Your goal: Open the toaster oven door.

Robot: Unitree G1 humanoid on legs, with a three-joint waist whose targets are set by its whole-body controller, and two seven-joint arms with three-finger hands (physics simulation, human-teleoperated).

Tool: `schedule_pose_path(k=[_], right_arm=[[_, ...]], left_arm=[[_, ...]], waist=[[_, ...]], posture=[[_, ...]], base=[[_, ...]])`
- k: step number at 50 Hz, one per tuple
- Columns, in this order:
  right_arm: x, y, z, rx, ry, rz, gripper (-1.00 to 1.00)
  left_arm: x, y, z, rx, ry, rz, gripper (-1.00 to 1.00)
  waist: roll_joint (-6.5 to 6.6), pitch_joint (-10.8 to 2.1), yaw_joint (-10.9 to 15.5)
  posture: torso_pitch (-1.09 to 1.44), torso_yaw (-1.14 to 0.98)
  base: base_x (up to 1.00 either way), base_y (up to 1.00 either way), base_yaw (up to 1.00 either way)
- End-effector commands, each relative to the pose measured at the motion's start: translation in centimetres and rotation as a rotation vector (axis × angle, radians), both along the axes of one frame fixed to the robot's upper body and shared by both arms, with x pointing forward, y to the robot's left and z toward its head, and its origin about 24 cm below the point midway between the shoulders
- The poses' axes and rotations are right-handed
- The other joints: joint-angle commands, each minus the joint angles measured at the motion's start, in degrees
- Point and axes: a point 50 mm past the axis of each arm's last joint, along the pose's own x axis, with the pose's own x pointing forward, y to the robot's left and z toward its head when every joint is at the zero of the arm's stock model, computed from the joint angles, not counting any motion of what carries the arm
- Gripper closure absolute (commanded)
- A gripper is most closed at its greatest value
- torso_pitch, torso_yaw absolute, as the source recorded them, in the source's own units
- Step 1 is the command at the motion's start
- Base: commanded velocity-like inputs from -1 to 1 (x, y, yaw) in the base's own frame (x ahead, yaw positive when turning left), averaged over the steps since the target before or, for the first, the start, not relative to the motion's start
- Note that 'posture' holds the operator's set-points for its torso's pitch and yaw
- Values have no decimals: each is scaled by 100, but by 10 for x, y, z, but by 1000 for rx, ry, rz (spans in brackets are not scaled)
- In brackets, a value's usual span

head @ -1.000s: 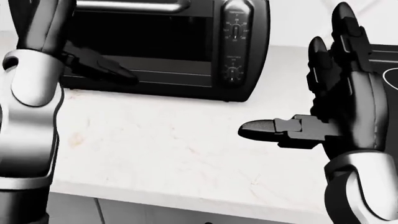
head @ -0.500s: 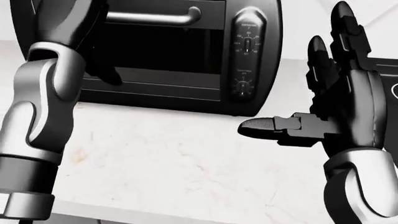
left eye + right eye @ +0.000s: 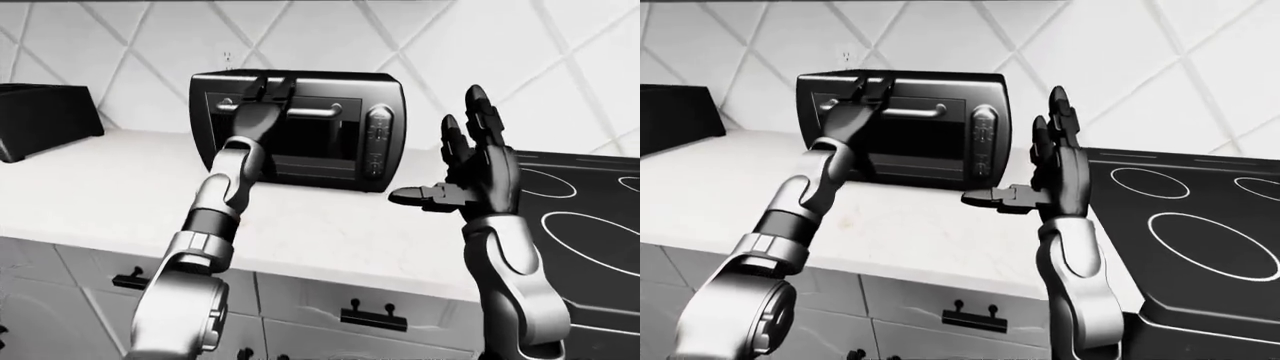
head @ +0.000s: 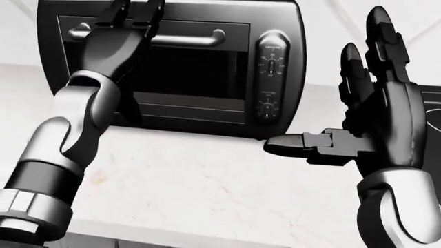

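Left-eye view: toaster oven (image 3: pixel 300 127) is sitting on the white counter (image 3: pixel 130 180) toward its far edge against the tiled wall (image 3: pixel 330 37); its door (image 4: pixel 172 67) is standing closed
Door handle: bar handle (image 4: pixel 196 37) is running across the top of the door; two dials (image 4: pixel 271 82) are sitting on the panel to its right
Left hand: left hand (image 4: pixel 124 31) is reaching up at the handle's left part, fingers (image 4: pixel 148 10) lying over the bar; whether they are closing round it, I cannot tell
Right hand: right hand (image 4: pixel 376 119) is hovering spread wide near the counter's right end, gripping nothing; thumb (image 4: pixel 296 142) is pointing left
Stove: black cooktop (image 3: pixel 1200 225) is adjoining the counter's right edge
Left end: dark appliance (image 3: pixel 40 120) is standing near the counter's far left corner
Cabinets: drawers (image 3: pixel 350 311) are showing under the near edge
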Motion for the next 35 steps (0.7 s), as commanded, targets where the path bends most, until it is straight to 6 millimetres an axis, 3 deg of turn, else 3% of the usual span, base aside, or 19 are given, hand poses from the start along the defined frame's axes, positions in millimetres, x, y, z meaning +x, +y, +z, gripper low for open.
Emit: schedule_pose_path(k=[1,14,35], right_arm=[[-2,1,11,-3,-71,3,-100],[-2,2,14,-8,-73,4,-100],[-3,0,14,-2,-77,1,-100]], left_arm=[[1,-6,30,-3,-118,-19,-100],[8,-20,13,58,-43,-44,-100],[13,-34,11,120,29,-45,-100]], waist=[[15,-40,-1],[-9,-35,20],[-39,-48,5]], posture=[[-47,0],[-47,0],[-47,0]], base=[[0,0,0],[0,0,0],[0,0,0]])
